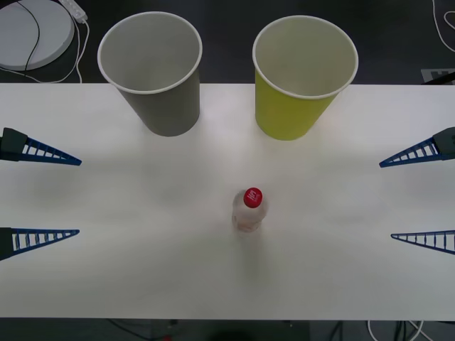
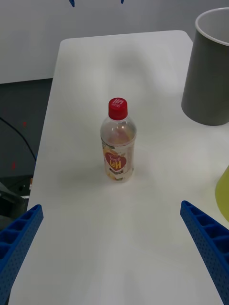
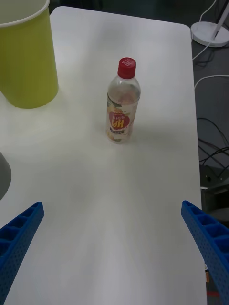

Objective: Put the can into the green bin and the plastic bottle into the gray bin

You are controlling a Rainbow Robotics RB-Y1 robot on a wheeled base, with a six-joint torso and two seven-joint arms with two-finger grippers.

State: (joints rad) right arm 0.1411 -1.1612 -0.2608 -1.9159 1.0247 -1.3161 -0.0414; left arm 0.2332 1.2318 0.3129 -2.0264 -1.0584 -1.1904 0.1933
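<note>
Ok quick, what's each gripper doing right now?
Left gripper: open, holding nothing, at the table's left edge.
Right gripper: open, holding nothing, at the right edge.

1. The setting is presenting as a lab or test room: a bare white table [image 1: 227,284] is standing on a dark floor [image 1: 398,42].
2. Loose cables [image 3: 210,138] are trailing across that floor.
3. A round white stand base [image 1: 32,32] is sitting beyond the table's far edge.
</note>
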